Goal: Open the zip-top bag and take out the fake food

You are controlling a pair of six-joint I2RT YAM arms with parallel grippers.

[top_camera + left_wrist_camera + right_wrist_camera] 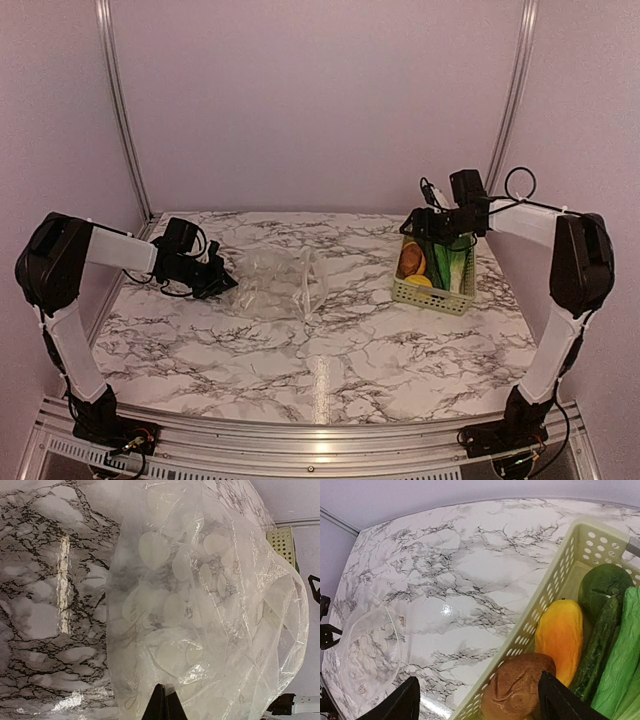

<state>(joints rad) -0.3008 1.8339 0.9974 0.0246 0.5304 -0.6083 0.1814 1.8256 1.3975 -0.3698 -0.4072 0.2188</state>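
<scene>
Zip-top bag (278, 283) lies crumpled on the marble surface (300, 360), left of centre, its mouth gaping toward the basket; nothing coloured shows through the film, so it looks empty. The left gripper (222, 281) is closed, seemingly pinching the bag's near edge. The fake food (560, 635) sits well apart in the pale green basket (432, 297): an orange-yellow piece, a brown bread roll (517, 685), a dark cucumber (597, 645), a round green piece and a light green stalk. The right gripper (445, 232) hovers above the basket, fingers wide apart and holding nothing. Removal looks finished; next, probably lift that arm clear and let go of the bag.
</scene>
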